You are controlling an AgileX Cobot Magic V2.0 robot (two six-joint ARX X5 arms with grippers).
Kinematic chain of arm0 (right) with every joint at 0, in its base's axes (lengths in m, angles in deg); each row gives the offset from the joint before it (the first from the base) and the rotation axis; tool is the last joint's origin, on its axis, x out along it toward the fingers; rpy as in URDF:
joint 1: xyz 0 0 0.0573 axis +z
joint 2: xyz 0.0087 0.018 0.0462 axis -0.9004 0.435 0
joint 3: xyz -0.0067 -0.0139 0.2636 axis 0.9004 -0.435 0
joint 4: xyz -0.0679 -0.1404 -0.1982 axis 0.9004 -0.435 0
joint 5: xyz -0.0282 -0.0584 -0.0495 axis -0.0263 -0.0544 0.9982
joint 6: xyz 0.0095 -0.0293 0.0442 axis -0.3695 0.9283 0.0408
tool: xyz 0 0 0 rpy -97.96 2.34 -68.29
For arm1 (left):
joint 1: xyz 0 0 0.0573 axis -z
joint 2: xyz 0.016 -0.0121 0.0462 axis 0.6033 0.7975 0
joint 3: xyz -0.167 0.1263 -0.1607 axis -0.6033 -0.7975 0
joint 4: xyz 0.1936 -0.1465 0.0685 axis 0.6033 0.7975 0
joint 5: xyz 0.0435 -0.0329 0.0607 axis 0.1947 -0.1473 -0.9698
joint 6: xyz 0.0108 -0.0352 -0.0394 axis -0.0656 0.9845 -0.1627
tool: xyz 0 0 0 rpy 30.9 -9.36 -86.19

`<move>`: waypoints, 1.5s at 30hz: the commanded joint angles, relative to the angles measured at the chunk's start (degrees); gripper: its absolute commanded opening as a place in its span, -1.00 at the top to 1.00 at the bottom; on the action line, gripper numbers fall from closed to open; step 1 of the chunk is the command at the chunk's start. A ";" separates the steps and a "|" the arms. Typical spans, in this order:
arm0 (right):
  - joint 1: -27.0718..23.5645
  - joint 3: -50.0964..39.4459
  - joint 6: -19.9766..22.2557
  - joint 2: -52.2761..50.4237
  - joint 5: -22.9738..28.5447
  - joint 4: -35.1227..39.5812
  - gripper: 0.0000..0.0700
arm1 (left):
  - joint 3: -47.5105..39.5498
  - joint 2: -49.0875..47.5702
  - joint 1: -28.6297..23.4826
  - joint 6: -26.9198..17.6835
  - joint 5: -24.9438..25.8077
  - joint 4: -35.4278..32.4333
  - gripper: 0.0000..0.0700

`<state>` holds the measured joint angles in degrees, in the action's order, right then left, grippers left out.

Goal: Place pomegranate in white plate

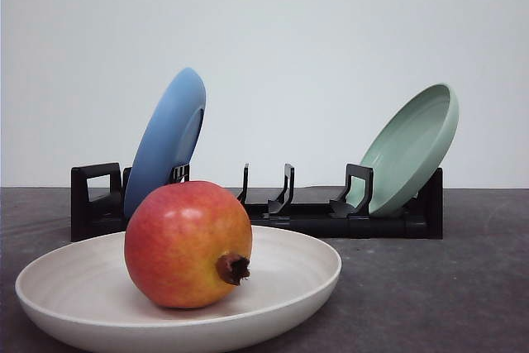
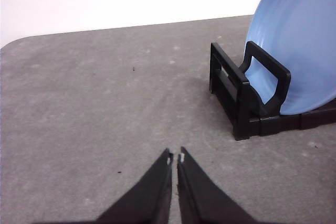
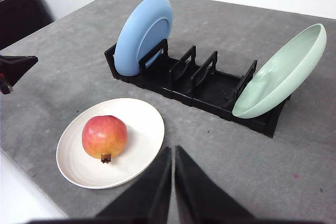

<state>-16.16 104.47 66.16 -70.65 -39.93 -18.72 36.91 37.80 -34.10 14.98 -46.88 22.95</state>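
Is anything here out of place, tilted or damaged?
Only one thing stands out: the pale green plate leans far outward at the end of the black rack, while the blue plate stands more upright. The pomegranate sits intact in the white plate.

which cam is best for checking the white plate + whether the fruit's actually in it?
Right wrist view: it looks down on the whole white plate, full rim visible, with the pomegranate resting inside, left of centre. The front view sees the plate side-on, its lower edge cropped, the fruit hiding part of the bowl.
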 commanded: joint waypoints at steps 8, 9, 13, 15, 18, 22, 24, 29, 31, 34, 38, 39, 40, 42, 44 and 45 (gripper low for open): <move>0.61 0.35 0.28 0.33 0.04 0.59 0.99 | -0.74 -0.13 0.00 0.04 -0.24 -0.09 1.00; 0.61 0.35 0.28 0.33 0.04 0.59 0.99 | -0.74 -0.13 0.00 0.04 -0.24 -0.09 1.00; 0.19 0.33 0.28 0.33 0.16 0.70 0.99 | -0.74 -0.13 0.00 0.02 -0.24 -0.11 1.00; -2.09 0.33 0.28 0.31 -0.68 0.74 0.99 | -0.74 -0.13 0.00 0.04 -0.24 -0.11 1.00; -7.71 -0.20 0.74 0.34 -1.85 1.31 0.99 | -0.74 -0.13 0.00 0.04 -0.24 -0.09 1.00; -18.99 -5.00 10.71 -0.94 1.28 8.79 0.99 | -0.74 -0.13 0.00 0.04 -0.24 -0.09 1.00; -25.13 -9.88 14.72 -2.31 1.56 16.15 0.99 | -0.74 -0.13 0.00 0.04 -0.24 -0.09 1.00; -37.10 -25.64 17.09 -4.45 1.55 39.83 0.99 | -0.74 -0.13 0.00 0.03 -0.24 -0.11 1.00; -40.28 -31.16 17.02 -4.81 1.55 47.47 0.99 | -0.74 -0.13 0.00 0.04 -0.24 -0.09 1.00; -43.16 -37.94 16.98 -6.06 1.57 53.63 0.99 | -0.74 -0.13 0.00 0.04 -0.24 -0.09 1.00; -45.24 -43.66 16.98 -8.76 1.55 54.38 0.99 | -0.74 -0.13 0.00 0.04 -0.24 -0.09 1.00; -45.69 -44.79 16.98 -9.49 1.55 54.35 0.99 | -0.74 -0.13 0.00 0.04 -0.24 -0.09 1.00; -46.19 -45.92 16.92 -10.34 1.55 54.34 0.99 | -0.74 -0.13 0.00 0.04 -0.24 -0.09 1.00; -46.89 -47.66 16.55 -11.88 1.55 54.35 0.99 | -0.74 -0.13 0.00 0.04 -0.24 -0.09 1.00; -47.35 -48.52 16.32 -13.39 1.56 52.45 0.99 | -0.74 -0.13 0.00 0.04 -0.24 -0.09 1.00; -47.50 -48.52 16.37 -13.99 1.62 51.14 0.99 | -0.74 -0.13 0.00 0.04 -0.24 -0.11 1.00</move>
<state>-63.57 56.14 82.64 -84.24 -38.42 32.30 36.91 37.80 -34.10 14.98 -46.92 22.93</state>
